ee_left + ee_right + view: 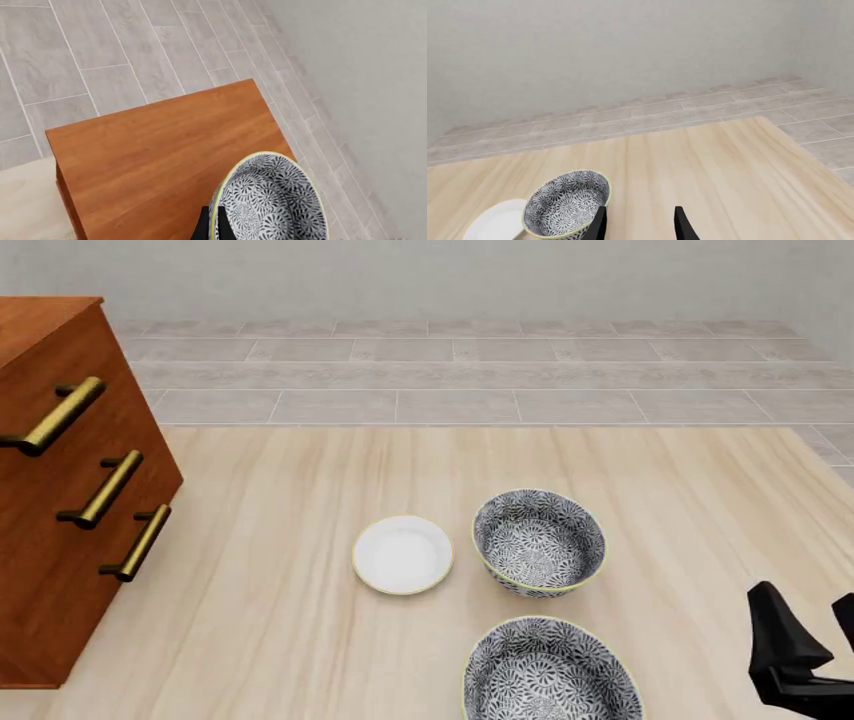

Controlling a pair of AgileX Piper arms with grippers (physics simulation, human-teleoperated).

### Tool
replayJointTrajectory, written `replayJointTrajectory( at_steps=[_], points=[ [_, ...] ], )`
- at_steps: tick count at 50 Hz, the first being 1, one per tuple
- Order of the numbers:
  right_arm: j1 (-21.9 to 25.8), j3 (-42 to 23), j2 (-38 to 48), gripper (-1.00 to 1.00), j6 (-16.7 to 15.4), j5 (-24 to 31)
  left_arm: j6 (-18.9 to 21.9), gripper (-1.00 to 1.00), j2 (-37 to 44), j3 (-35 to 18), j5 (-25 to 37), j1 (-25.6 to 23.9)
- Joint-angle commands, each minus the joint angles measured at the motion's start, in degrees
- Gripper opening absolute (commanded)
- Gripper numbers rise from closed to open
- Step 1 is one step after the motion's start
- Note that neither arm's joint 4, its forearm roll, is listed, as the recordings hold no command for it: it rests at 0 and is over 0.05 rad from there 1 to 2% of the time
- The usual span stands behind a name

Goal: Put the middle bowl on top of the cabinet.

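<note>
Found the middle bowl [273,200] above the flat top of the cabinet [153,150], close to one edge of that top; could not tell whether resting on the wood or hanging clear of it. Pinched at the rim by the left pincer [213,224], one dark finger [203,226] outside the wall and the other inside; sat tilted in that grip.

Judged as glazed ceramic: stiff, rather heavy for a hold at one edge, smooth enough to slide between the fingers, and liable to chip or break if dropped onto the cabinet's top. Best taken as here, across the thin cream-yellow rim where the wall is narrow enough to pinch; called for a gentle lowering, well in from the cabinet's edge, base down flat before letting go.

Saw the right pincer [640,225] spread and holding nothing, low over the bench [267,640], well apart from the cabinet. Beside the cabinet on the bench: two alike patterned bowls [538,542] and a plain white dish [402,554], the dish nearer the cabinet's brass handles [104,488].

Found no brand, label or readable writing anywhere; only the floral pattern on the bowls.
</note>
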Motion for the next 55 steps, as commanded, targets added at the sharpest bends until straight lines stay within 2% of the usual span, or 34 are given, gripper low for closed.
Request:
replayJointTrajectory(
  at_steps=[1,34,55],
  points=[
    [0.0,0.0,-0.4,1.0,-0.1,0.4,0.7,-1.0,-0.2,0.4,-0.5,0.3],
    [0.4,0.0,1.3,1.0,-0.4,-1.1,0.8,-1.0,-0.2,1.9,-1.1,0.7],
    [0.2,0.0,0.2,1.0,-0.3,-0.1,1.4,-1.0,0.2,3.6,-2.3,1.1]
  ],
)
